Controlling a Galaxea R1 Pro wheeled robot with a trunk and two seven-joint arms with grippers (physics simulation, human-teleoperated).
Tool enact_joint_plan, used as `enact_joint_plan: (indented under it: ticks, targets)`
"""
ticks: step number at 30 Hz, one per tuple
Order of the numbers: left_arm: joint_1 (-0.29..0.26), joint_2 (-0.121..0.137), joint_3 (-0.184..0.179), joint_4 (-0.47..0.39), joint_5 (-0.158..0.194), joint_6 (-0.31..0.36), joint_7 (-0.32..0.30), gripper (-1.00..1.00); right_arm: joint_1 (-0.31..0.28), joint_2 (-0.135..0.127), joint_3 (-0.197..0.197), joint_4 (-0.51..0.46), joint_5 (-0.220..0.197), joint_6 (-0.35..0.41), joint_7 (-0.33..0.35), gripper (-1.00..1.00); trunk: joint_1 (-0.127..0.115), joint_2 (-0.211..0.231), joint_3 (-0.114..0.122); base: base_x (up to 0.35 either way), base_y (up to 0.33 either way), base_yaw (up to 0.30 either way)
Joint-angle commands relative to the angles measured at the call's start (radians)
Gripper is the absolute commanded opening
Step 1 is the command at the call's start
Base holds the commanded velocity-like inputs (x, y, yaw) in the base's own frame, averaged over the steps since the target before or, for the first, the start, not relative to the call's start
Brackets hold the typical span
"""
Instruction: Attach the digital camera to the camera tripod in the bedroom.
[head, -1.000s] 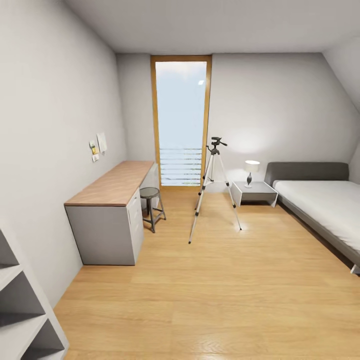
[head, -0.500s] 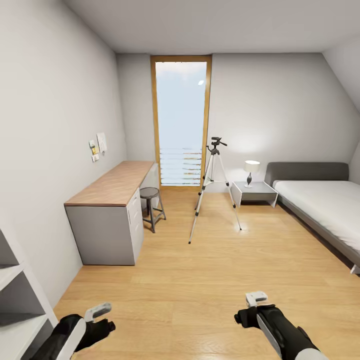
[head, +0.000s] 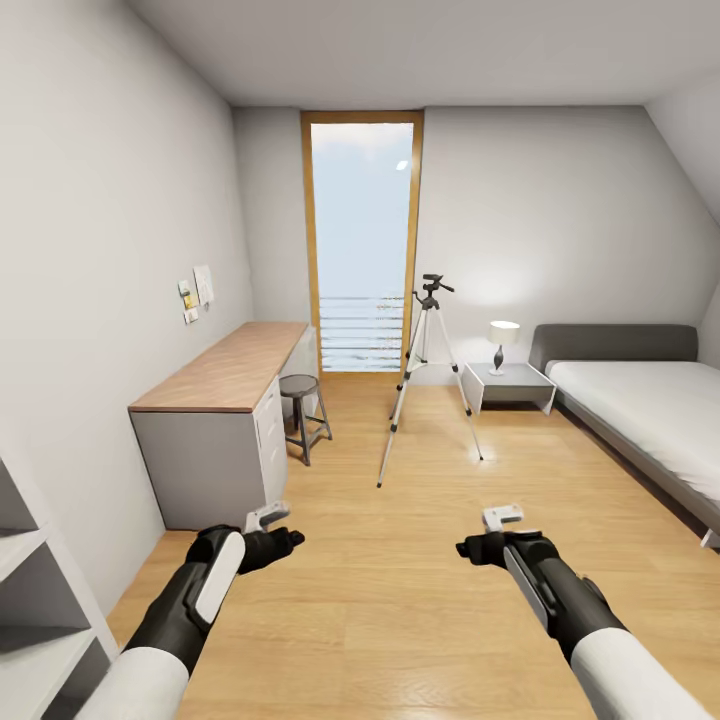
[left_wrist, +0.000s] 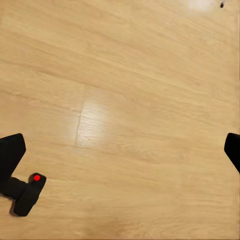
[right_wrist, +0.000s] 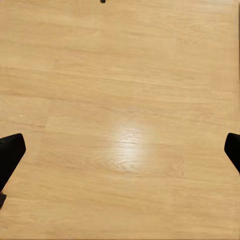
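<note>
The camera tripod (head: 428, 375) stands on the wood floor (head: 420, 560) before the window (head: 362, 245), between counter (head: 232, 365) and bed (head: 640, 410). Left pincer (head: 268, 520) and right pincer (head: 500, 520) hover spread wide, grasping nothing. In the left wrist view a small black object with a red dot (left_wrist: 27, 194) lies on the floor, possibly the digital camera.

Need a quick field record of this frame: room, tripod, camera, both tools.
room: bedroom, wood floor
camera tripod: upright on floor, between stool and nightstand, head bare
digital camera: lying on floor, seen from left wrist
left tool: open, empty, above floor
right tool: open, empty, above floor
desk: along left wall
</note>
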Motion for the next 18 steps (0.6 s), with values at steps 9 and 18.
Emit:
enact_joint_plan:
  ticks: [9,18]
  targets:
    - [-0.004,-0.015,-0.001,-0.003,0.013,0.002,0.008,1.00,-0.002,-0.003,-0.002,-0.039,-0.008,0.026,0.001,1.00,0.000,-0.001,-0.001,0.000,0.000,0.000]
    - [-0.005,-0.033,-0.007,0.000,0.015,0.004,0.008,1.00,-0.002,-0.002,-0.002,-0.043,-0.010,0.030,0.005,1.00,0.000,-0.001,-0.001,0.000,0.000,0.000]
